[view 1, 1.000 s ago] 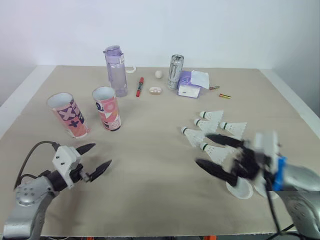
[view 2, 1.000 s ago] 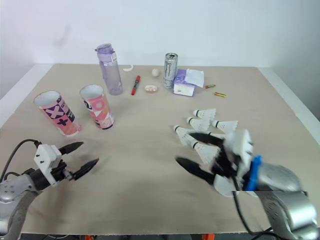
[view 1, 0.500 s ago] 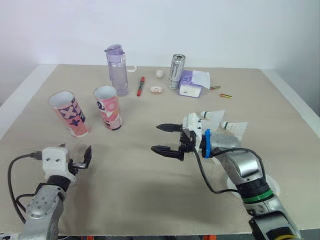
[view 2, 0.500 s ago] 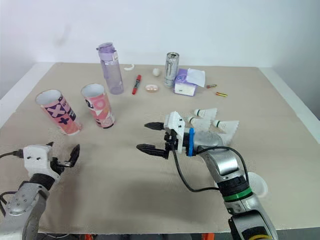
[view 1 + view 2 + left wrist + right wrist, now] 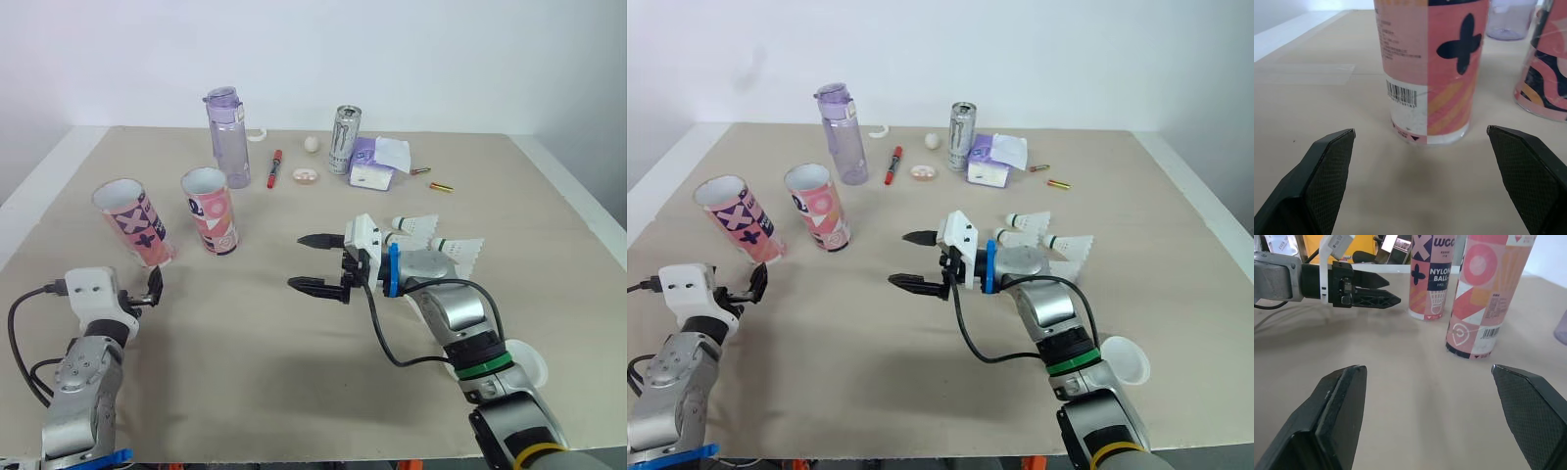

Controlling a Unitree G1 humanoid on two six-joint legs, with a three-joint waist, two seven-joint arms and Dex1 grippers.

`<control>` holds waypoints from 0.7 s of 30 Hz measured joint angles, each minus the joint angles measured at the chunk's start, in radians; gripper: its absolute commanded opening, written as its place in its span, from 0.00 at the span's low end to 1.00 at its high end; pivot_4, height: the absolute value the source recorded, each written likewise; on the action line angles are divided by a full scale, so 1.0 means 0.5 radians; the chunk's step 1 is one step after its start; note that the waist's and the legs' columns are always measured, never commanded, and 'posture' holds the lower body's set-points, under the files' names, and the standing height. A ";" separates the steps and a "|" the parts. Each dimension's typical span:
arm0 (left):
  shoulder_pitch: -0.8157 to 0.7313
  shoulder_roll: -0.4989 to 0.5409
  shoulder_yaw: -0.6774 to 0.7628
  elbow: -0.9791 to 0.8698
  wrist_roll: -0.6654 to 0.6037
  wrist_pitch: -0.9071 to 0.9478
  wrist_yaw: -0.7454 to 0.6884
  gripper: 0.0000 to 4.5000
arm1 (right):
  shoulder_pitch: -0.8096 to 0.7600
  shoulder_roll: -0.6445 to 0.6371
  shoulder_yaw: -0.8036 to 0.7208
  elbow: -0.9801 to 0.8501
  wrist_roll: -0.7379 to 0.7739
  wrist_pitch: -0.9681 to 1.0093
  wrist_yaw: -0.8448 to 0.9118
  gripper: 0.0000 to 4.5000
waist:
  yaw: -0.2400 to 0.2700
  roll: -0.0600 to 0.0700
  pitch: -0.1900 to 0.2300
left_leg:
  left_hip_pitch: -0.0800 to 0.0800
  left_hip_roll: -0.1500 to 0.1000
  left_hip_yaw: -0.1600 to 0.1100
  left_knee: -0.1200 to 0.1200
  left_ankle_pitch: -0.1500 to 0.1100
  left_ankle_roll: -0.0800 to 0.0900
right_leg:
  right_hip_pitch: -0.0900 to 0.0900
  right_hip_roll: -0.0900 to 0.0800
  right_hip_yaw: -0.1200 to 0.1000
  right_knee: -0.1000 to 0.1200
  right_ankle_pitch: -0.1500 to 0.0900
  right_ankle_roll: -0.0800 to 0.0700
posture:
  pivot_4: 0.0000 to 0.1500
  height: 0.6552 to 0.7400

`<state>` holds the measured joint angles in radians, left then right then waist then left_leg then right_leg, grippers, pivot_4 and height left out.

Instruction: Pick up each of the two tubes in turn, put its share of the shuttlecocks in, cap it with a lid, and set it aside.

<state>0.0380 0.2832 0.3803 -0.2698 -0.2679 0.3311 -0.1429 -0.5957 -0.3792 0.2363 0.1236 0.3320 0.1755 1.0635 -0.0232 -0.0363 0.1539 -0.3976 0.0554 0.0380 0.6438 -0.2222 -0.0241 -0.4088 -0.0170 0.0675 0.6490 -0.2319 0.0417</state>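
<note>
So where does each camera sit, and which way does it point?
Head pair: on the head, looking down over the table; left pincer and right pincer show.
Left wrist: behind the left pincer, facing the left tube; its two fingers show.
Right wrist: behind the right pincer, facing left tube and right tube; its fingers and the left pincer show.
Shared: both wrist views see both tubes.

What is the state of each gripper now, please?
Left gripper: open, holding nothing.
Right gripper: open, holding nothing.
</note>
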 measured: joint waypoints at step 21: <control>-0.514 0.245 -0.100 0.778 0.062 -0.188 -0.293 1.00 | 0.000 0.031 -0.084 -0.031 -0.010 0.073 -0.124 0.97 | 0.000 0.000 0.000 | -0.004 0.000 0.001 -0.004 0.000 -0.001 | -0.005 0.001 0.000 -0.001 0.003 -0.006 | 1.00 1.00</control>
<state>-0.2192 0.4059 0.3304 0.1195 -0.2369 0.2370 -0.2896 -0.5956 -0.3639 0.1941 0.1082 0.3272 0.2119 1.0014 -0.0230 -0.0363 0.1540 -0.3994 0.0556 0.0386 0.6417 -0.2220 -0.0245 -0.4113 -0.0167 0.0677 0.6487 -0.2305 0.0385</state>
